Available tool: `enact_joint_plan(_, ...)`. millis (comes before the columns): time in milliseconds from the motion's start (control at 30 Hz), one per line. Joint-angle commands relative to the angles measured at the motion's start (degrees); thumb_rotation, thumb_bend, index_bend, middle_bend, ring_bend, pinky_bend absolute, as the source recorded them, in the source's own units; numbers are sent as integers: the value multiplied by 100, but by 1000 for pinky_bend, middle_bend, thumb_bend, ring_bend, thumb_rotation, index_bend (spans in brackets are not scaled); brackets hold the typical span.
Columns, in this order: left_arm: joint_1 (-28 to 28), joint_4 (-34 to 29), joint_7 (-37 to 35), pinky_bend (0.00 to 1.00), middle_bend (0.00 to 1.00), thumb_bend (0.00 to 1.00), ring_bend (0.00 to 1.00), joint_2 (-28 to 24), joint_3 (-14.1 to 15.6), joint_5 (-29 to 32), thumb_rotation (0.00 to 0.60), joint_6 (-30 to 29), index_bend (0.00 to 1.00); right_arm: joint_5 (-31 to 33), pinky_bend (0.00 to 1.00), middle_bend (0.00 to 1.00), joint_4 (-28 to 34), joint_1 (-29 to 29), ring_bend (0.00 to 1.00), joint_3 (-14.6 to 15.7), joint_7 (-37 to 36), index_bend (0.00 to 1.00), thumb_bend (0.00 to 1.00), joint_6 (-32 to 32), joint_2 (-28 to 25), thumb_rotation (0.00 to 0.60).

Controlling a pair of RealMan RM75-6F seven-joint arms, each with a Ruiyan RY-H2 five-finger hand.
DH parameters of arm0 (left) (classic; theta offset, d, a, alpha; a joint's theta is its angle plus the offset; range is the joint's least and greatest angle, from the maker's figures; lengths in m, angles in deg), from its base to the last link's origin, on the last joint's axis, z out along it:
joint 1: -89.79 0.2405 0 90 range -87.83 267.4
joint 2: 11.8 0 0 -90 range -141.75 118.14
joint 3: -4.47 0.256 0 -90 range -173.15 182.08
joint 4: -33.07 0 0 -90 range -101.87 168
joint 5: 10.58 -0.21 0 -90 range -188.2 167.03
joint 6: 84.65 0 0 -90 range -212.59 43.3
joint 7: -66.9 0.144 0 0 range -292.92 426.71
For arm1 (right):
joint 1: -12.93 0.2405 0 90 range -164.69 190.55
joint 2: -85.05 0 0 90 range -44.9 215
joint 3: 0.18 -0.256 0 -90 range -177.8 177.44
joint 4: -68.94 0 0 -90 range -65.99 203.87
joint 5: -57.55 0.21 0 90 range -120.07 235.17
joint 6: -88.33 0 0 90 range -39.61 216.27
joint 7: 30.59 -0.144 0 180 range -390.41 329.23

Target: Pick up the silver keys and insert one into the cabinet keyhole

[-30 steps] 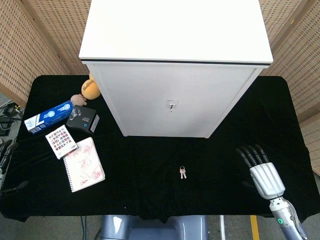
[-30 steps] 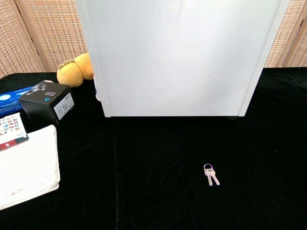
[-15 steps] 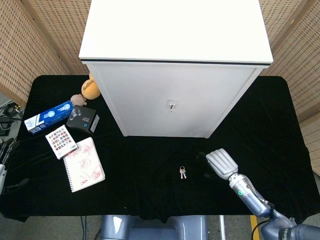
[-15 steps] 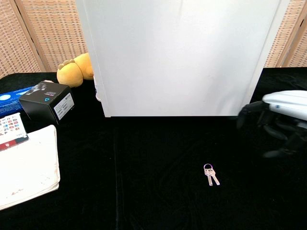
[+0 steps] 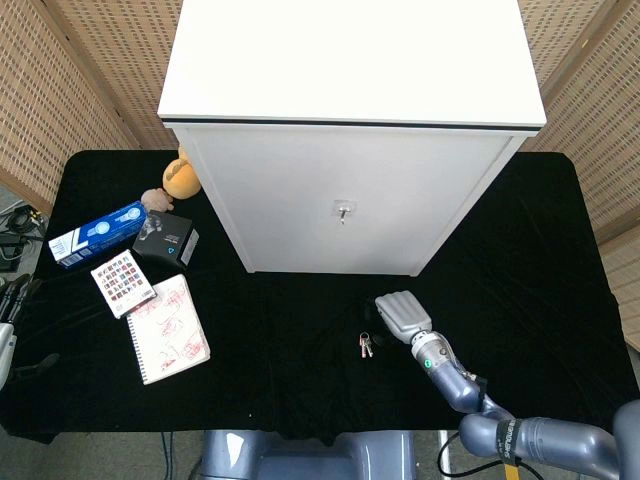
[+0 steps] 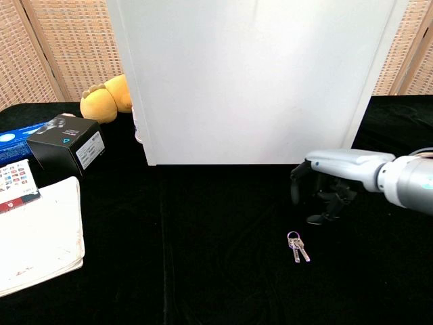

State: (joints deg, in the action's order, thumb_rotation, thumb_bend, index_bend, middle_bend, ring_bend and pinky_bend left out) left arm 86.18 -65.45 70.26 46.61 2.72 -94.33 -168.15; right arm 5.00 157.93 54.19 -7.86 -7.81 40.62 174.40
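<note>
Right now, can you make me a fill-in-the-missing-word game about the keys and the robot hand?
1. The silver keys lie on the ____ tablecloth.
2. The right hand hovers near the keys and holds ____.
3. The keyhole is on the front of the ____ cabinet.
4. The plush toy beside the cabinet is ____.

Missing words: black; nothing; white; yellow

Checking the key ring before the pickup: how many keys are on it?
2. The silver keys lie side by side on one ring on the black tablecloth, just in front of the right hand. Any further key underneath would be hidden.
</note>
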Motion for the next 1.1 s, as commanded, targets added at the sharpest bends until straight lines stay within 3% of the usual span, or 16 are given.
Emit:
enact_joint_plan(33, -5, 15, -16, 0, 0, 0, 0, 1, -5, 23, 600, 16, 0, 721, 1000, 1000, -208, 290, 1000, -65, 558, 506, 543, -30, 406, 600)
enact_joint_plan(300, -19, 24, -77, 0, 0, 0, 0, -11, -7, 45, 600, 49, 0, 1424, 1000, 1000, -487, 572, 1000, 29, 1138, 507, 555, -194, 832, 600)
enact_joint_plan(633, -34, 28, -73, 0, 0, 0, 0, -9, 4, 44, 600, 75, 0, 1360, 1000, 1000, -822, 657, 1000, 207, 1373, 508, 558, -347, 1128, 600)
enact_joint_plan(1100, -39, 31, -84, 0, 0, 0, 0, -12, 19, 29, 600, 78, 0, 1420, 1000, 1000, -704, 682, 1000, 332, 1516, 514, 560, -349, 1064, 600)
